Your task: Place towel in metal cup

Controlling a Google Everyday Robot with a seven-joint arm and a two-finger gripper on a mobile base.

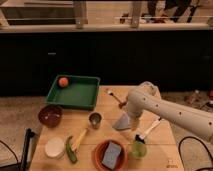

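The gripper (133, 125) is near the right edge of the grey crumpled cloth towel (121, 122); we cannot tell its state. The small metal cup (95, 119) stands near, to the left. Risk, we judge: a shallow hold drops the towel short, or trailing cloth tips the cup.

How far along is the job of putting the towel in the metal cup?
The towel has not been carried over yet: the end effector is near the right edge of the towel. The grasp: we cannot tell whether it is made. Left: carrying the towel into the metal cup, which stands apart from it.
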